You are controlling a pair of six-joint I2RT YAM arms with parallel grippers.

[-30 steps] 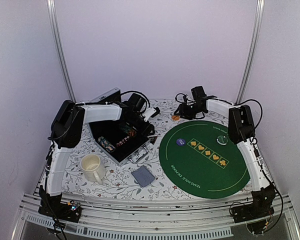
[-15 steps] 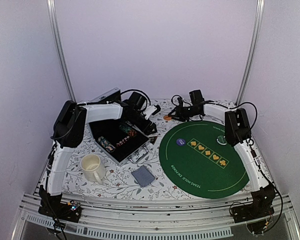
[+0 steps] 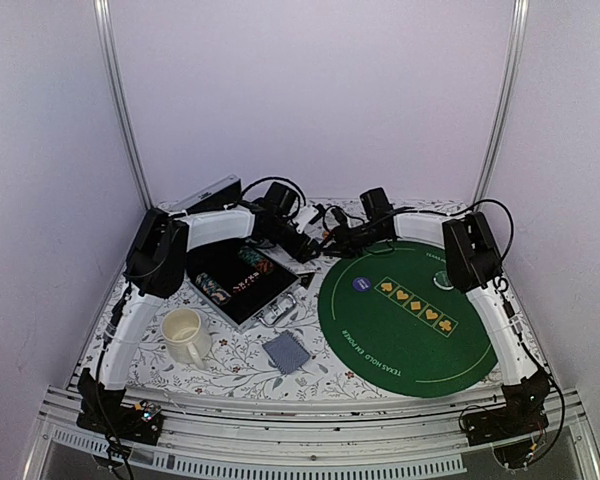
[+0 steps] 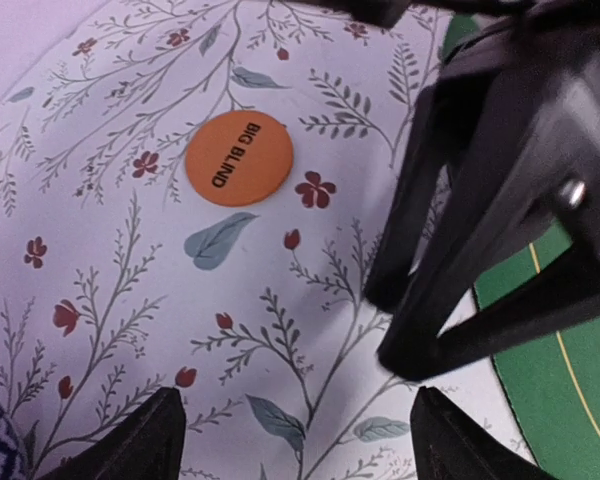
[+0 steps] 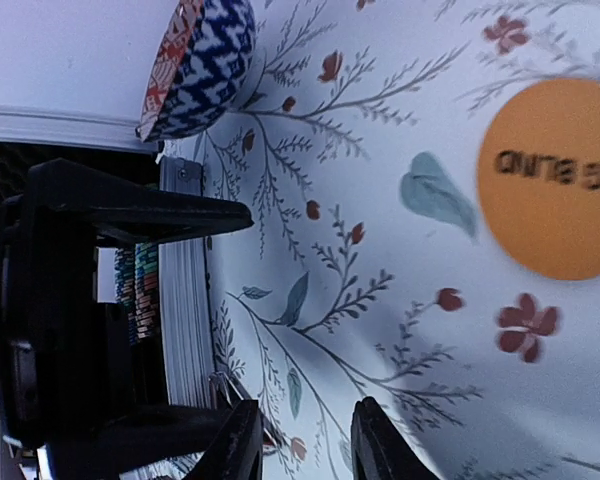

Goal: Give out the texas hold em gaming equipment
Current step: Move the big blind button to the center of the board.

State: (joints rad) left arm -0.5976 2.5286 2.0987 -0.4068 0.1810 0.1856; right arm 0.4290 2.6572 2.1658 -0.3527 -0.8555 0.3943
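Observation:
An orange disc point(image 4: 239, 158) marked BIG BLIND lies flat on the flowered cloth, and shows again as the orange disc point(image 5: 555, 180) in the right wrist view. My left gripper point(image 4: 295, 455) hovers open and empty just short of it. My right gripper point(image 5: 305, 445) faces it from the other side, its jaws narrow but apart, with nothing between them. Both grippers meet at the back centre, left gripper point(image 3: 313, 243) beside right gripper point(image 3: 333, 239). Striped poker chips point(image 3: 212, 288) sit in the open black case point(image 3: 248, 283). Grey-blue cards point(image 3: 285, 352) lie near the front. A purple disc point(image 3: 361, 284) and a clear disc point(image 3: 441, 278) rest on the green mat point(image 3: 410, 330).
A cream mug point(image 3: 185, 335) stands front left of the case. A blue-patterned round object point(image 5: 205, 60) lies at the back by the wall. The case's metal edge point(image 5: 185, 300) is close beside the left gripper.
The right arm has swung left and the left arm right, so the two grippers now face each other closely. The left jaws have widened and the right jaws have narrowed.

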